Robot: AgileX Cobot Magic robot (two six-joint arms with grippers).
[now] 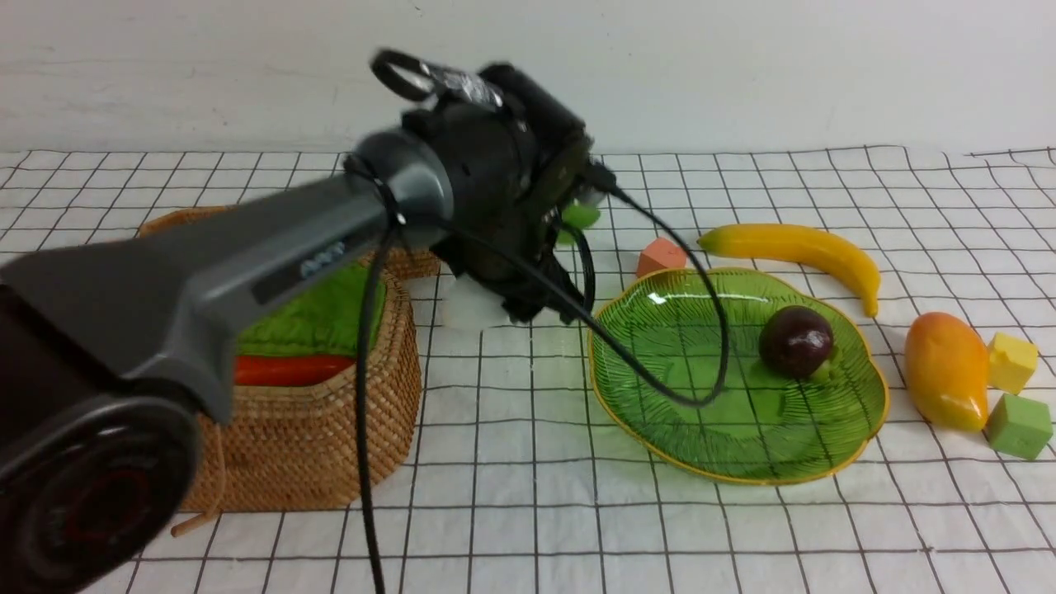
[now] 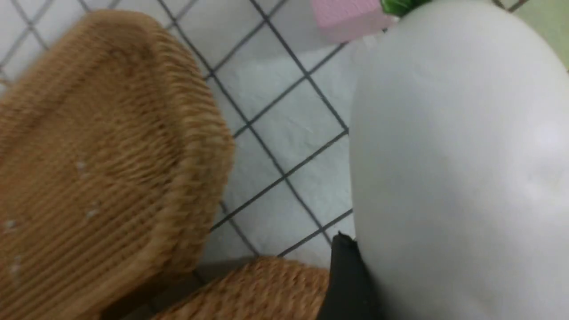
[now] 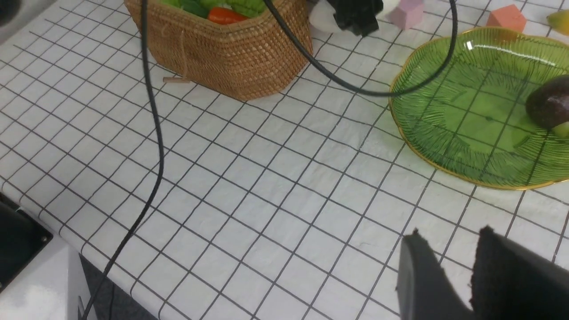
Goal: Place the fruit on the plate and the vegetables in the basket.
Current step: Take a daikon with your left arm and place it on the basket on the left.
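Note:
My left gripper [image 1: 516, 293] is shut on the fat white radish [image 1: 472, 307], just right of the woven basket [image 1: 330, 429]; one black finger [image 2: 346, 275] presses its side [image 2: 458, 155]. Its green leaves [image 1: 582, 216] point away. The orange-red carrot piece [image 1: 289, 369] lies in the basket on the green lining [image 1: 322, 313]. The mangosteen [image 1: 796, 340] sits on the green plate [image 1: 742, 445]. The banana [image 1: 800, 246] lies behind the plate and the mango [image 1: 946, 371] to its right. My right gripper [image 3: 449, 233] is open and empty, high over the cloth near the plate [image 3: 449, 146]. The gourd is not clearly visible.
The shallow woven lid [image 2: 98, 155] lies behind the basket. A pink cube [image 2: 346, 15] and an orange cube [image 1: 660, 256] sit behind the plate. Yellow [image 1: 1012, 361] and green [image 1: 1020, 425] cubes lie by the mango. The left arm's cable [image 1: 660, 388] droops over the plate.

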